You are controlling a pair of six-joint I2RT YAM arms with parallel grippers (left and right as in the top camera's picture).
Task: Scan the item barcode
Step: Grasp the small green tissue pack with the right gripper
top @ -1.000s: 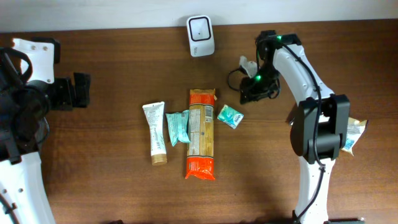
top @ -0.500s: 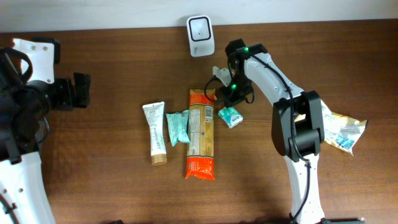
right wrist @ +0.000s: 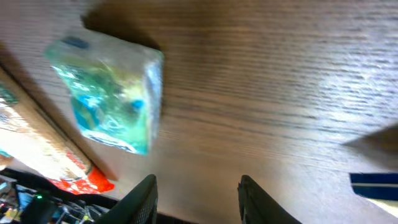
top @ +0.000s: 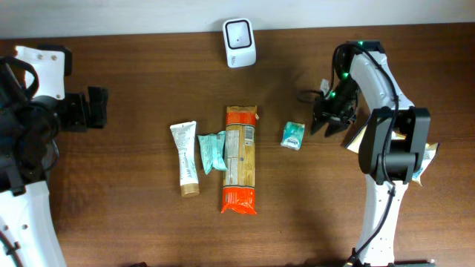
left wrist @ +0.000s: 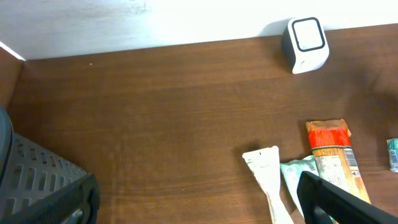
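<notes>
- Backing the right gripper (top: 329,120) off the teal packet (top: 292,136) — fingers (right wrist: 144,198) parted, gripping nothing.
- Leaving the packet on the table (top: 148,67), shifted right, well apart from the scanner (top: 240,32) — apparently a missed grasp, nothing scanned.
- Keeping the left gripper (top: 95,108) spread wide, idle.

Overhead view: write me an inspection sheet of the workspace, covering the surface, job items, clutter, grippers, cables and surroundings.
Surface: brown wooden table, no spills seen.
Job's things: scanner at the far edge; tube, pouch and pasta pack lying side by side mid-table; small teal packet alone to their right.
Clutter: crinkled wrapper beside the right arm, partly hidden by it.
Grippers: left gripper at the table's left side, jaws wide, empty; right gripper just right of the packet, jaws apart, nothing between them, not touching the packet.
Cables: thin dark cable looping by the right gripper.
Surroundings: white wall along the far edge.
</notes>
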